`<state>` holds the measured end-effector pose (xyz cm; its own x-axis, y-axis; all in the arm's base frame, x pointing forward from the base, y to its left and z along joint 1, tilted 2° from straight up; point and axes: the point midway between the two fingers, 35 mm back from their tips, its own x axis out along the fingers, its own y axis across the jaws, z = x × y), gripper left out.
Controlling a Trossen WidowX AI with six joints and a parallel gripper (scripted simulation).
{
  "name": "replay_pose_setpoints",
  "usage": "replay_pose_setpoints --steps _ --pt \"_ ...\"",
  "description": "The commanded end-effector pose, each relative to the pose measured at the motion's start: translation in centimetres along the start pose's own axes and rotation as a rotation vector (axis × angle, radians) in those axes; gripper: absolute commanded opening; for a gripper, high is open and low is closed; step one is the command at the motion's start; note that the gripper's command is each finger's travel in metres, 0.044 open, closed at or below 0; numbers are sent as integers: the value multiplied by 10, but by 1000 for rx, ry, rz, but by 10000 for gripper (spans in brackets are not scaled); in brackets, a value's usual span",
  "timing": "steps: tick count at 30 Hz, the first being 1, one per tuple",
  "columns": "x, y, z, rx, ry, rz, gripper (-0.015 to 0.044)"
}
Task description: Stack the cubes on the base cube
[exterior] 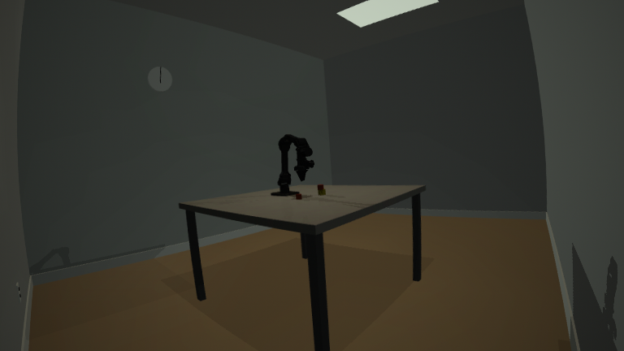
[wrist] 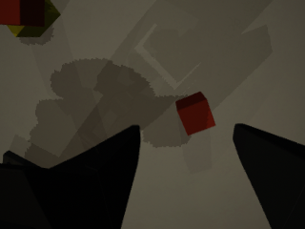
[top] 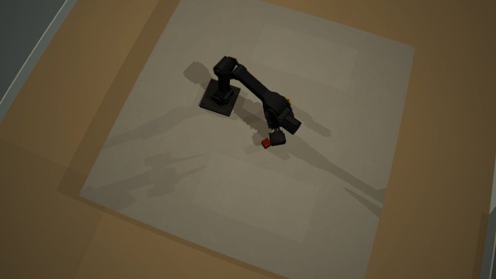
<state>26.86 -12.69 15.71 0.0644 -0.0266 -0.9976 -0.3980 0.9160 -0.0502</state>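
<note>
One red cube [top: 265, 143] [exterior: 298, 196] [wrist: 196, 115] lies on the table, turned at an angle. The yellow base cube [exterior: 322, 192] [wrist: 30, 31] stands on the table, with the other red cube [exterior: 320, 186] [wrist: 21, 11] on top of it, offset to one side. In the top view the arm hides most of that stack; only a bit of red and yellow shows past the arm. My gripper [wrist: 187, 132] is open and empty, in the air above the table. In the wrist view the lone red cube appears between the fingertips, well below them.
The arm's base plate [top: 234, 102] stands on the pale table [top: 256, 206] [exterior: 257, 209]. The stack is at the upper left of the wrist view, beside the left finger's side. Shadows of the arm fall across the table.
</note>
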Motion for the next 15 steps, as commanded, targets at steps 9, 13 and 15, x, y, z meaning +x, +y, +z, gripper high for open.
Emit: replay_pose_setpoints --steps 9,13,15 --pt "-8 -22 -29 -386 -2 -2 265" --pt "-8 -22 -29 -386 -2 -2 265" --pt "-3 -22 -29 -386 -2 -2 265"
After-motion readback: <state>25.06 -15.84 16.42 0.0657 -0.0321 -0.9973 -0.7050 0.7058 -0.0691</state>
